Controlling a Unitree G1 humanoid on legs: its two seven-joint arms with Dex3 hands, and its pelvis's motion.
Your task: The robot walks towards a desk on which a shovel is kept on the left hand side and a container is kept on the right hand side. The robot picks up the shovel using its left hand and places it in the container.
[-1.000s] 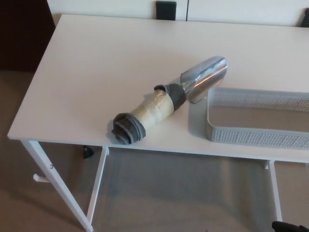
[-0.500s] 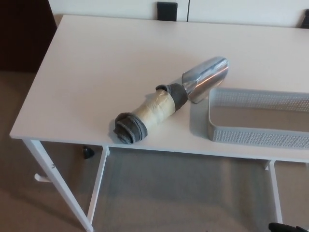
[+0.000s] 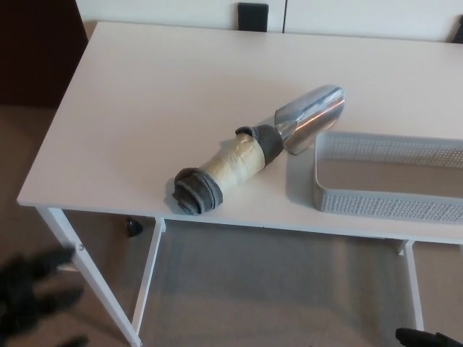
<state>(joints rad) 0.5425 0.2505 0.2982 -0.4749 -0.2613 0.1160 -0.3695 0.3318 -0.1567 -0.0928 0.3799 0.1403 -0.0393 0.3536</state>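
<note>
White desk (image 3: 145, 108) fills the head view, seen from above, the only view given. On it the shovel (image 3: 257, 153) lies on its side, untouched: its thick handle, wrapped in tan tape with grey padding at both ends, points toward the near edge, probably bulked up for an easier grasp. Its metal scoop rests just beside the grey mesh container (image 3: 387, 184), which sits at the right. Low at the left, below the desk, the left hand (image 3: 32, 296) shows as a dark blur; whether its fingers are apart or together cannot be told. Only a black sliver of the right hand (image 3: 427, 337) appears at the bottom edge, its fingers unreadable.
</note>
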